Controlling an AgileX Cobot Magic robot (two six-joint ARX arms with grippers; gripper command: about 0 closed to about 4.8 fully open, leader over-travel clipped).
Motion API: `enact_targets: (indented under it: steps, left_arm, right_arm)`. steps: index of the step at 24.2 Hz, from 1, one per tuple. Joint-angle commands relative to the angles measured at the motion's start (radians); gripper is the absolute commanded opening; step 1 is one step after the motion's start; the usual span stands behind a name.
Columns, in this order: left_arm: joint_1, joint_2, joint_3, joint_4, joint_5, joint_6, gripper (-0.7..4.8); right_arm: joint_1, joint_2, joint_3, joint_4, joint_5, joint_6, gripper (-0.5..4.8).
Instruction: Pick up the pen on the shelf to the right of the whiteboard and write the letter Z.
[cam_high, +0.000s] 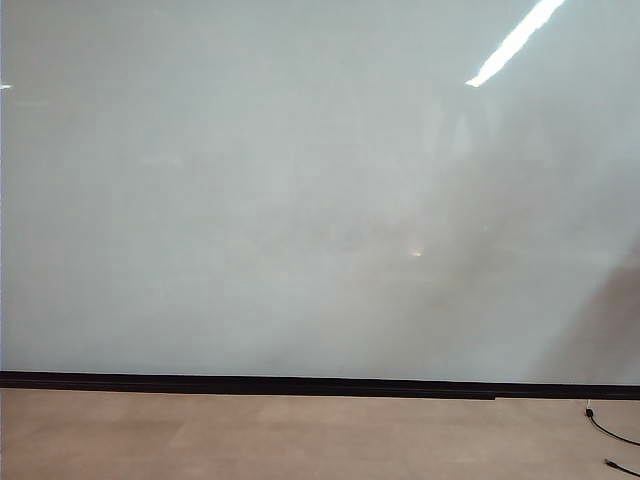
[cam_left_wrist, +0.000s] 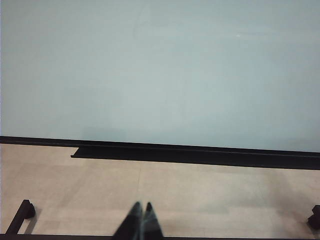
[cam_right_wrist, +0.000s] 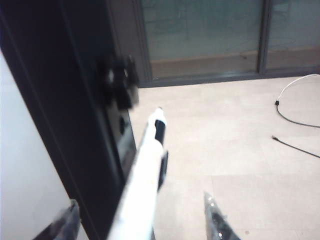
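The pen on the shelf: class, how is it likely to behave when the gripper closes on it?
The pen looks stiff and straight, so it probably won't bend. Its round, smooth white barrel may roll or slip. Lying between the right gripper's open fingers, it looks slim and likely light.

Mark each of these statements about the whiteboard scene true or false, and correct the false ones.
1. The whiteboard already shows a letter Z. False: its surface is blank in the exterior view.
2. The left gripper has its fingertips together, holding nothing. True.
3. The pen lies between the right gripper's spread fingers. True.
4. The right gripper is clamped shut on the pen. False: the fingers stand apart on either side of it.
5. A black cable lies on the floor at the exterior view's lower right. True.
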Motion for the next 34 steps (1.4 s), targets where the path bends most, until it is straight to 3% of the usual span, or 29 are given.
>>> enact_targets:
  steps: [1, 18, 34]
  left_arm:
    - [0.000, 0.000, 0.002, 0.011, 0.000, 0.004, -0.05]
    - [0.000, 0.000, 0.002, 0.011, 0.000, 0.004, -0.05]
    - [0.000, 0.000, 0.002, 0.011, 0.000, 0.004, -0.05]
  right_arm:
    - [0.000, 0.014, 0.003, 0.076, -0.007, 0.009, 3.24]
    - [0.000, 0.039, 0.004, 0.181, -0.006, 0.032, 3.23]
    - [0.000, 0.047, 0.004, 0.180, -0.009, 0.057, 3.03]
